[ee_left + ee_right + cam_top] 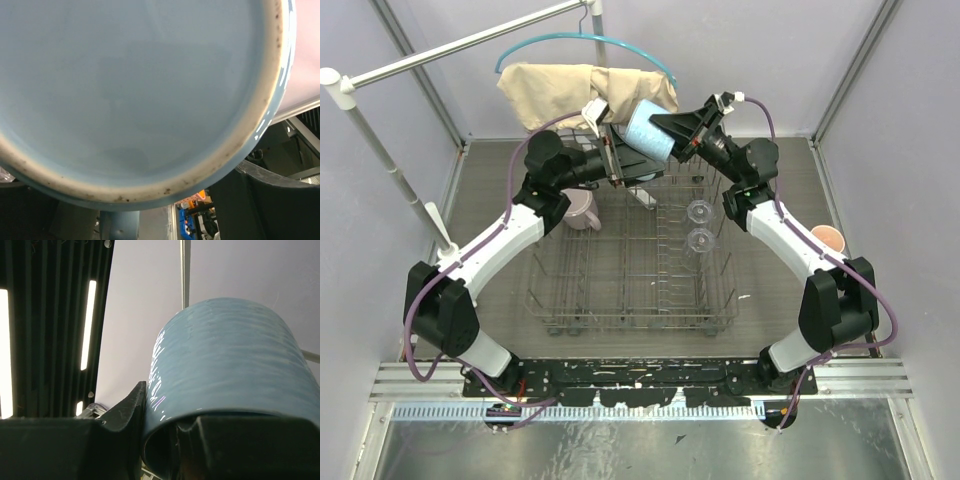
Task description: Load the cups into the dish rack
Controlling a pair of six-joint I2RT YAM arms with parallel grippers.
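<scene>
The light blue mug [648,130] is held in the air above the back edge of the grey wire dish rack [570,300]. My right gripper [674,132] is shut on its rim; in the right wrist view [160,435] one finger is outside the mug [225,360] and one is inside. My left gripper [616,150] is right at the mug's base, which fills the left wrist view [130,90]; its fingers show at the bottom. Two clear tumblers [699,210] [700,240] stand in the rack's right side. The mauve-pink mug [582,208] is at the rack's back left corner. The peach mug [827,238] sits on the table at right.
A beige cloth [570,90] hangs on a teal hanger from a white rail just behind the raised mug. A white stand pole [380,150] leans at the left. Grey walls close in the table on three sides.
</scene>
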